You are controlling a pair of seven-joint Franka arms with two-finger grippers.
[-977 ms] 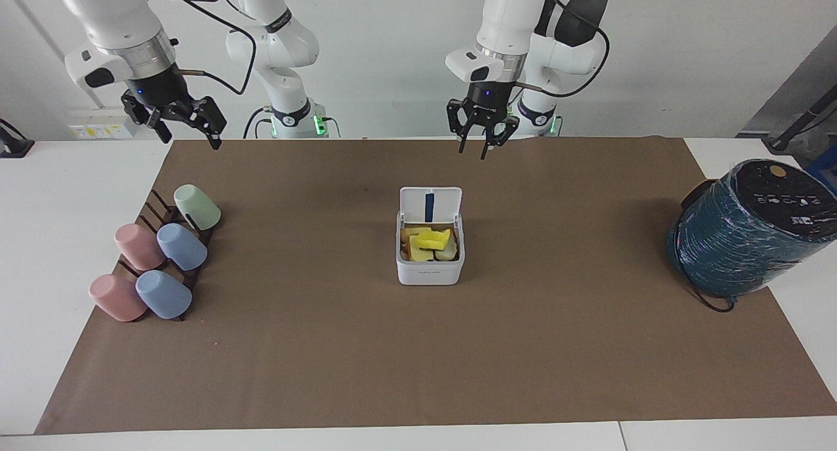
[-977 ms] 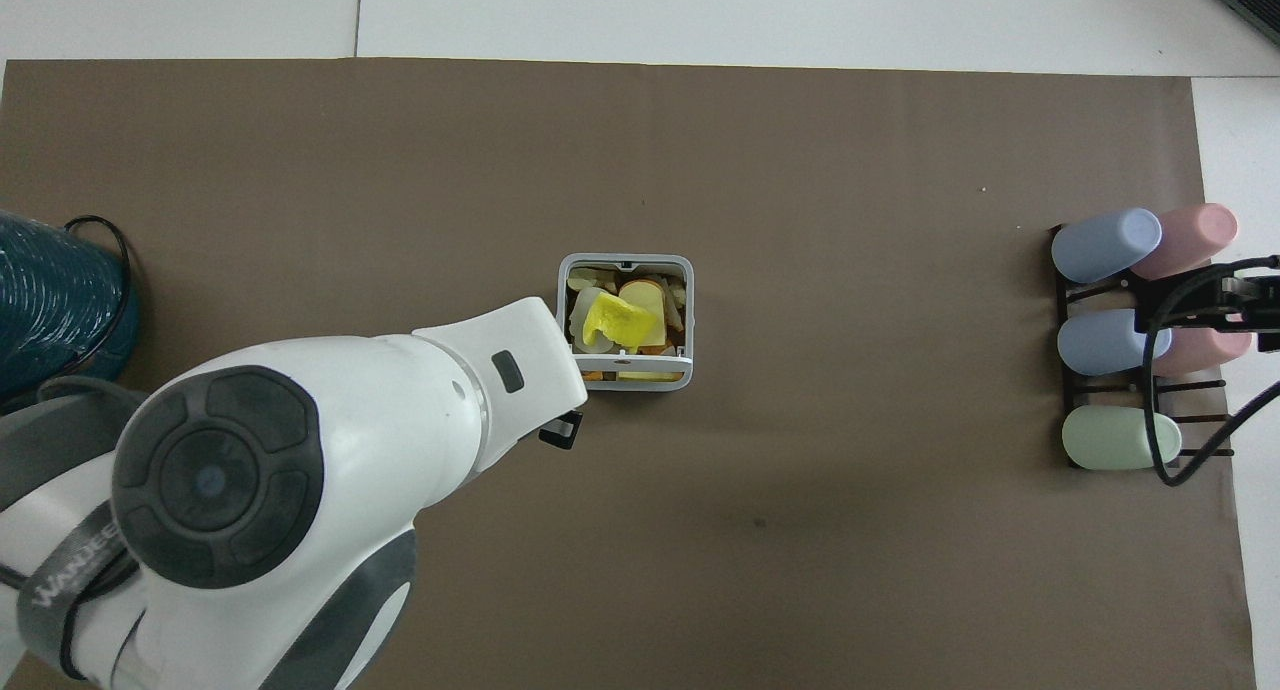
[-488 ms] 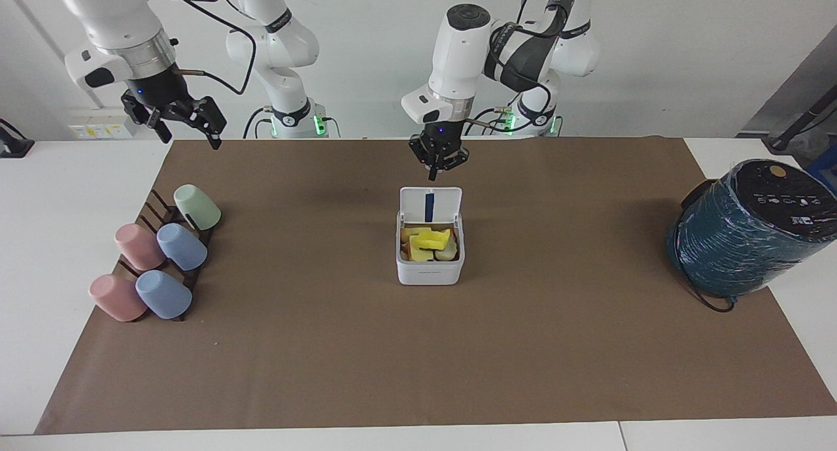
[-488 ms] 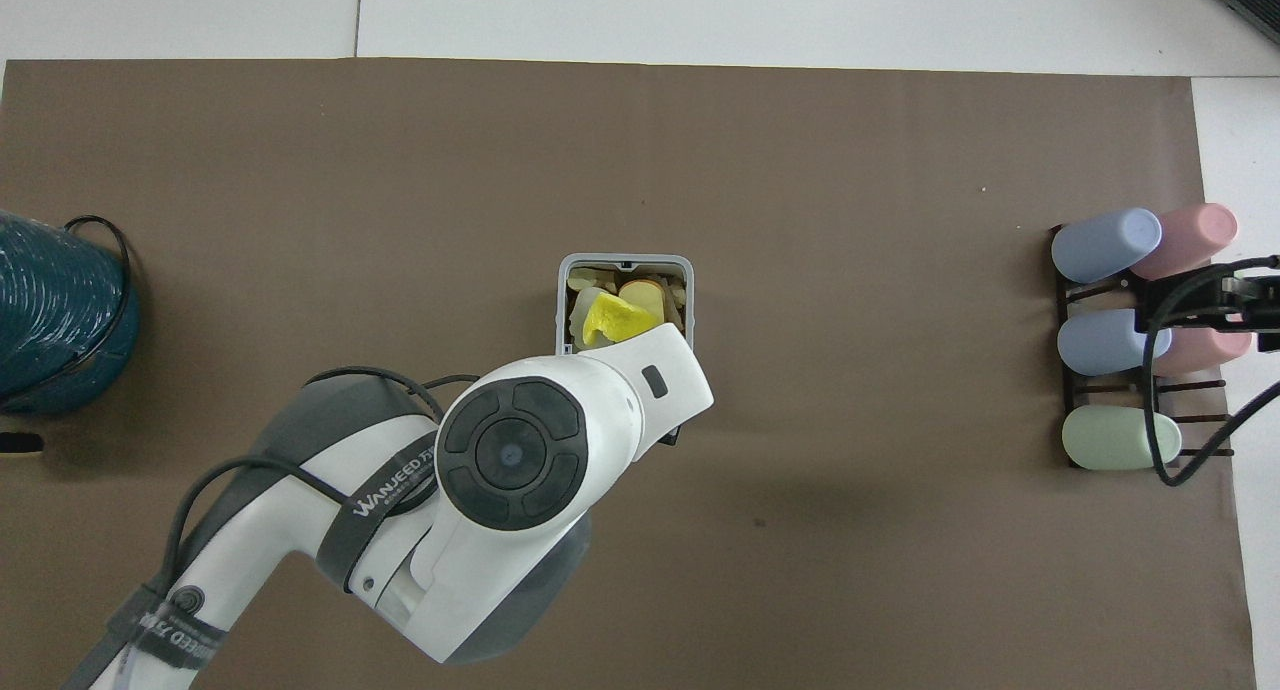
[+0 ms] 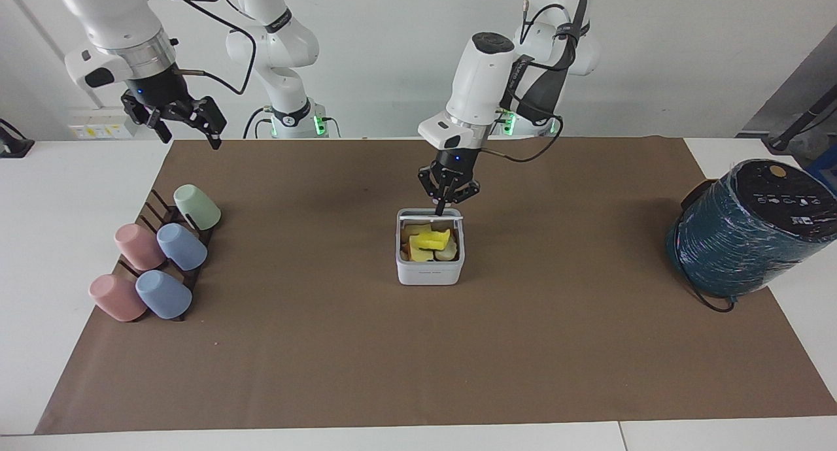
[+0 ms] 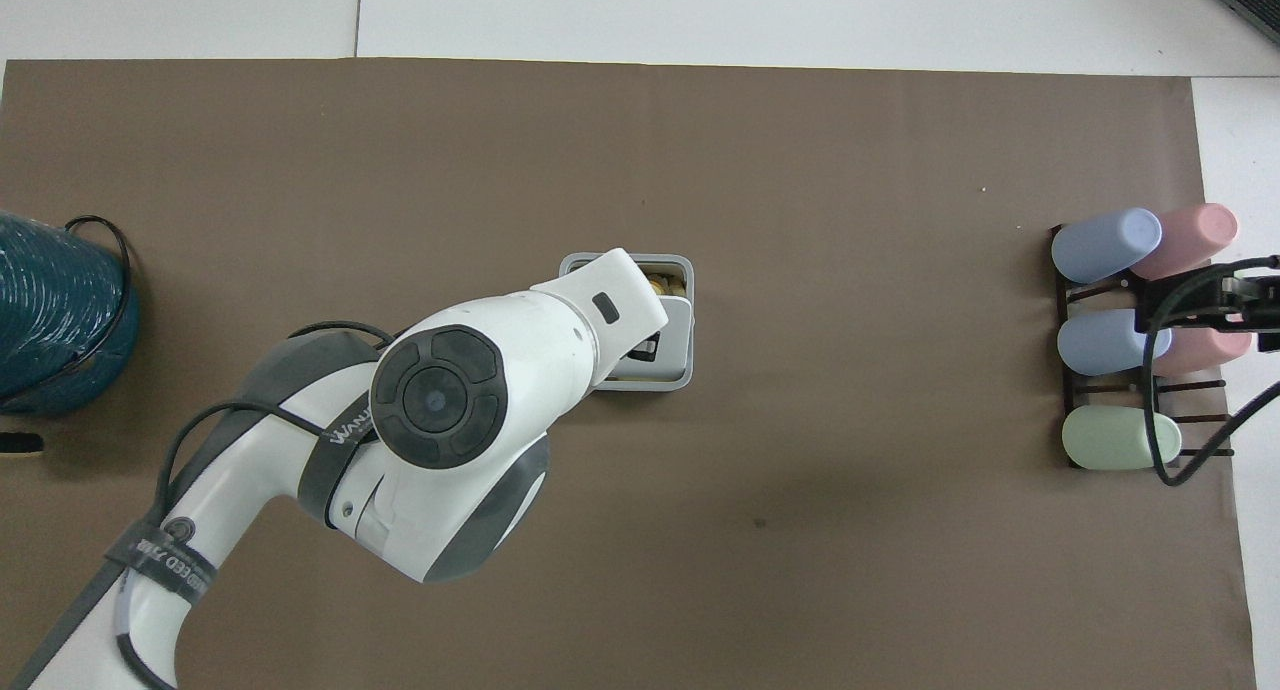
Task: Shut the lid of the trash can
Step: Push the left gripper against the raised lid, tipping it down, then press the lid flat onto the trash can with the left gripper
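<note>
Pressing down at the centre of the facing view with the left gripper (image 5: 445, 207), fingers drawn together and holding nothing, tips touching the top of the lid (image 5: 418, 214). Tilting partway down over the trash can (image 5: 429, 274), with the lid's free edge showing as a white bar above the opening and not yet lying flat on the rim. Leaving yellow and pale food scraps (image 5: 431, 240) showing inside, under the raised edge. Sitting mid-frame on the brown mat (image 5: 418, 359), with the hinge side of the can nearer to the robots. Reaching in from the bottom of the overhead view, the left arm's white wrist covering most of the can (image 6: 640, 383) and leaving only a strip of the lid (image 6: 678, 330) visible beside it.

Hanging in the upper corner of the facing view with the right gripper (image 5: 186, 125), fingers spread apart and empty, over the mat's edge near the rack of pastel cups (image 5: 157, 255), waiting. Lying toward the left arm's end of the table (image 5: 65, 242), at the frame's edge: a large teal wrapped cylinder (image 5: 745, 235), well apart from the can.
</note>
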